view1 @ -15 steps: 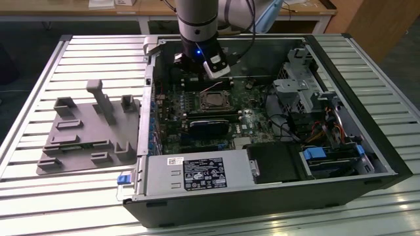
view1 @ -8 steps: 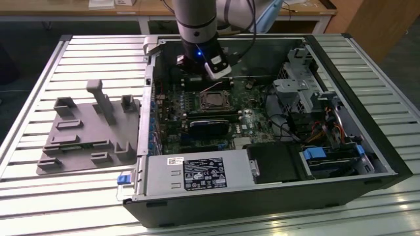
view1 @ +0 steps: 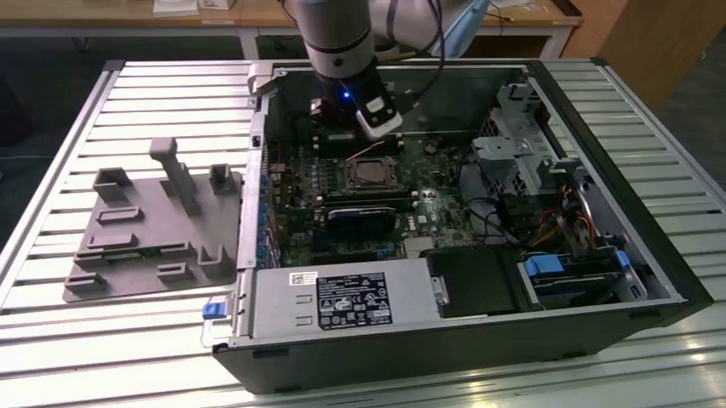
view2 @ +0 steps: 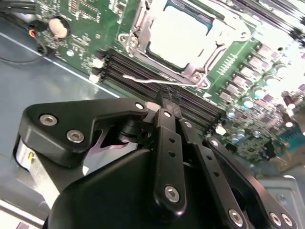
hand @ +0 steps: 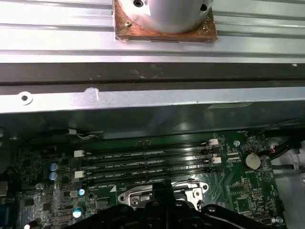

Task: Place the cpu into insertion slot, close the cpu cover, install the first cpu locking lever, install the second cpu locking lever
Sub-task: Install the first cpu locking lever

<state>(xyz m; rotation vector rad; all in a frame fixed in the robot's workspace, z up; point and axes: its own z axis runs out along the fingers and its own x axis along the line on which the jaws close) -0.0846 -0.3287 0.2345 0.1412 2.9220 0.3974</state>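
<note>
Slatted metal tabletop (view1: 170, 93) carries the open computer case (view1: 635, 255) you are working in. Your cpu (view2: 178, 36) lies flat in the insertion slot (view1: 369, 176) on the green board. Its pale top shows through the window of the cpu cover (view2: 143, 28), which lies down around it. From the slot's corner a thin silver locking lever (view2: 143, 79) slants up, just above the long black memory slots (view2: 128, 67). Your gripper (view2: 167, 95) stands over those memory slots, just beside the insertion slot. Its fingers are clenched together, with nothing visibly between them. The tips meet the lever's wire; you cannot tell from the second wrist view whether they press on it or hang just over it. A grey moulded fixture (view1: 148, 229) sits on the tabletop outside the case, well apart from the slot.
</note>
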